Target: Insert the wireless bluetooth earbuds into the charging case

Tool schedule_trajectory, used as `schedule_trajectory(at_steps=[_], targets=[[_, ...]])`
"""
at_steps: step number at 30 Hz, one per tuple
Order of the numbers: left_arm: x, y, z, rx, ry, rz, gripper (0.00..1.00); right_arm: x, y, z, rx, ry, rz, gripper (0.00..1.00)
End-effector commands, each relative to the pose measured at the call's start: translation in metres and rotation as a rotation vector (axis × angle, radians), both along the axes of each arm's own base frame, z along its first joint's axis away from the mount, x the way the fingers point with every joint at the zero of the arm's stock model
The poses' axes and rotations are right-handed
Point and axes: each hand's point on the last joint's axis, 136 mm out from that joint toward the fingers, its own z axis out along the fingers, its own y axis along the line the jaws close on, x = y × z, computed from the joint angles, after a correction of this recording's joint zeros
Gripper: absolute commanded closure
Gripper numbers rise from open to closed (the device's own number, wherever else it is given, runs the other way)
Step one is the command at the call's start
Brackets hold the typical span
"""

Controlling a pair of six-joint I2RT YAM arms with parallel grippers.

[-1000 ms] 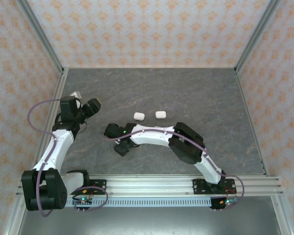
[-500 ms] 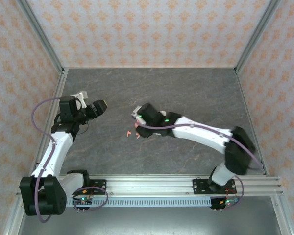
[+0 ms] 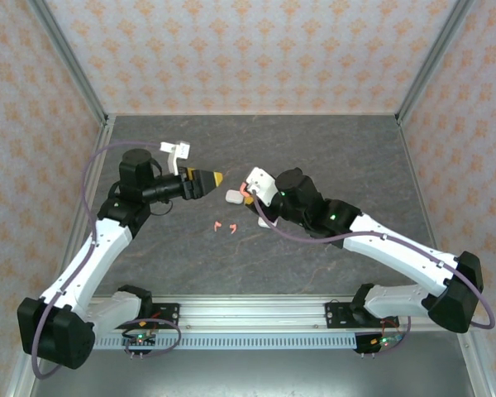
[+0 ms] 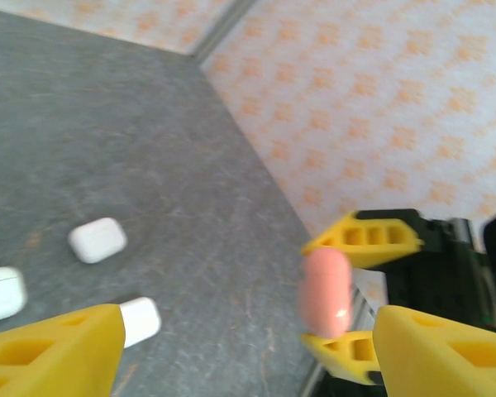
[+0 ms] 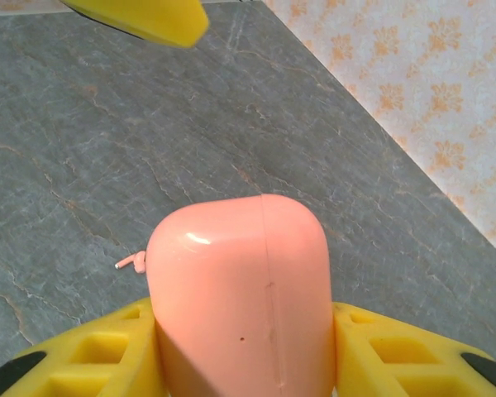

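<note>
Coral plastic marks what matters here. Nearest the arm bases, two coral earbuds (image 3: 231, 227) are seen lying loose on the table (image 3: 331, 149), on the near side of the coral case (image 5: 240, 289) and a little to its left, close together and well clear of any finger. The coral case itself is held off the table, pinched across its body by the right gripper (image 5: 244, 318), whose yellow fingers are pressed against both flanks. Its lid appears shut, and a fine seam is seen running along the shell. White cases (image 4: 97, 239) are scattered on the table near the coral case, one of them just to its left. Slightly beyond, and further to the left of the coral case, the left gripper (image 3: 211, 177) is pointed at it with its fingers spread wide and nothing between them; no contact is seen. Behind the coral case, the patterned wall (image 3: 248, 50) closes the scene. The step in hand is judged to be offering the coral case to the left gripper so that the lid can be opened. The shell is smooth and rounded, so it should be held steady and not squeezed harder, lest it slip out. The grip is best placed clear of the lid, and the left fingers should be brought in slowly and squarely. Neither arm should be swept over the earbuds, which are tiny and would be scattered easily.
</note>
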Motion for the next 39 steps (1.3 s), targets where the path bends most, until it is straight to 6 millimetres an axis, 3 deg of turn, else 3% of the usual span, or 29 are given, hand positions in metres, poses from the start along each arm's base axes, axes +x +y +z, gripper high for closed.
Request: schedule_trajectory(at_steps=[1, 9, 14, 23, 30, 33, 39], targets=[[-0.010, -0.021, 0.022, -0.030, -0.069, -0.112, 0.21, -0.002, 0.003, 0.012, -0.009, -0.062, 0.041, 0.55], [-0.020, -0.057, 0.005, 0.004, -0.035, -0.229, 0.21, -0.002, 0.007, 0.019, 0.020, -0.068, 0.056, 0.55], [-0.024, -0.073, 0.001, 0.007, -0.030, -0.294, 0.28, -0.001, 0.007, 0.021, 0.024, -0.071, 0.049, 0.55], [-0.027, -0.084, -0.006, 0.028, -0.009, -0.339, 0.60, 0.000, 0.007, 0.018, 0.017, -0.070, 0.042, 0.55], [-0.027, -0.084, -0.007, 0.046, -0.019, -0.343, 0.75, 0.000, 0.004, 0.016, 0.010, -0.053, 0.033, 0.52], [-0.025, -0.082, -0.008, 0.060, -0.029, -0.324, 0.79, -0.002, 0.002, 0.015, 0.014, -0.028, 0.030, 0.41], [-0.014, -0.077, -0.013, 0.103, -0.061, -0.260, 0.84, -0.015, -0.019, 0.028, 0.093, 0.024, 0.031, 0.03]])
